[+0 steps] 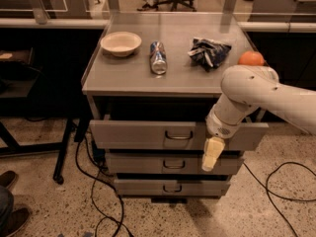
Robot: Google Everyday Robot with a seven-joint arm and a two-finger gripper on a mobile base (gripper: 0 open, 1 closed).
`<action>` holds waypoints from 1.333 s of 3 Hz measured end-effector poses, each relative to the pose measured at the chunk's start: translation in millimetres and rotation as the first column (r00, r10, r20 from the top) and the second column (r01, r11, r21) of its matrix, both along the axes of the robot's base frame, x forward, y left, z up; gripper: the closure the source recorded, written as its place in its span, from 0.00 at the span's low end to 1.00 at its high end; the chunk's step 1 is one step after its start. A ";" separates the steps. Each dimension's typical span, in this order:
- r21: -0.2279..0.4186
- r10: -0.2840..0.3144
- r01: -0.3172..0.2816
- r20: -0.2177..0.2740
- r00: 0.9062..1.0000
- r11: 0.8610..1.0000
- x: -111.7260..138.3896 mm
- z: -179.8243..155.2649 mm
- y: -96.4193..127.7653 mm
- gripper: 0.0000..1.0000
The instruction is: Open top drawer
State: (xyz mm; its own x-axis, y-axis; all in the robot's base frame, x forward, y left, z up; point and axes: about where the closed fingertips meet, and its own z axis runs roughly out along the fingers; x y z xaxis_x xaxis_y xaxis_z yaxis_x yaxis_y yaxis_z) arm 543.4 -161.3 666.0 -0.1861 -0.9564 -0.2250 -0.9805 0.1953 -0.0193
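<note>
The top drawer is a grey metal drawer with the tallest front of three and a small dark loop handle at its centre. It stands pulled out a little from the cabinet, with a dark gap above its front. My gripper hangs down from the white arm in front of the drawer's right part, to the right of the handle and a little below it. It does not touch the handle.
Two shorter drawers sit below. On the cabinet top lie a white bowl, a can, a dark chip bag and an orange. Cables run on the floor. Shoes show at lower left.
</note>
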 end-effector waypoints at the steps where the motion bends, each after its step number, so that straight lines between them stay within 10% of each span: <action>1: 0.065 -0.004 0.006 -0.023 1.000 0.998 -72.5 34.3 -9.5 0.00; 4: 0.068 -0.059 0.058 0.021 0.998 0.996 -32.7 33.6 -19.3 0.00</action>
State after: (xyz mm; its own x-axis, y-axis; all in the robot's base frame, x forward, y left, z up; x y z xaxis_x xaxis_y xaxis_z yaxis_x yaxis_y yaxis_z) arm 510.7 -180.5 699.6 -0.2354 -0.9265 -0.2936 -0.9669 0.2539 -0.0261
